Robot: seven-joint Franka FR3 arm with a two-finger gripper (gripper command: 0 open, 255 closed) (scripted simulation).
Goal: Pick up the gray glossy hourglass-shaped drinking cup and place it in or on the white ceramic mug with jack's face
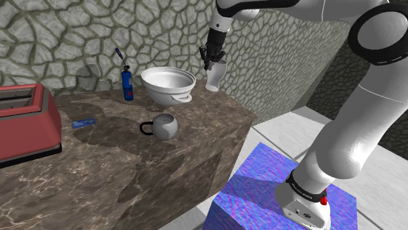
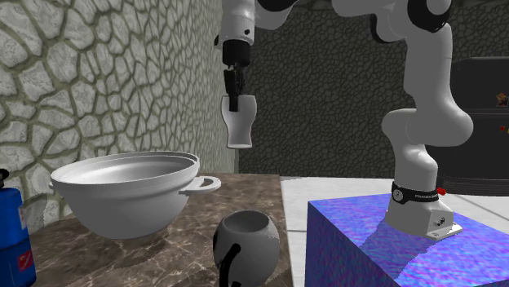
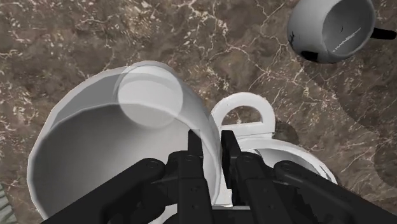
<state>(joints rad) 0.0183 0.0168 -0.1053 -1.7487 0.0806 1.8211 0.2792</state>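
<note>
**Fig. — Carry phase: cup held aloft beside the bowl, mug not yet reached**

The gripper (image 3: 212,143) is closed almost fully on one wall of the pale glossy hourglass cup (image 3: 121,146). One of its fingers (image 3: 193,156) is inside the rim and the other outside. The cup hangs upright beneath it, clear of the marble counter (image 1: 131,170). It is in the air over the counter's far corner at the shoulder view's right, beside the white two-handled bowl (image 1: 169,85). The round grey mug (image 1: 163,126), with a black handle, stands upright near the counter's middle, well apart from the cup.

Technique: because the grip is on the wall, the cup's axis lies to one side of the gripper. The cup's base, rather than the gripper, should therefore be lined up over the mug's mouth. Height should be kept until the bowl's rim is passed, followed by a straight descent. The fingers should part only once the base is seated. The cup will probably perch on the mouth rather than drop in, and a sideways nudge could roll the rounded mug.

Markings: black face marks (image 3: 312,54) show on the mug's outer wall. The blue bottle (image 2: 12,236) has a label with a red patch, and the band (image 2: 416,196) at the arm's base carries lettering. None of these is legible.
</note>
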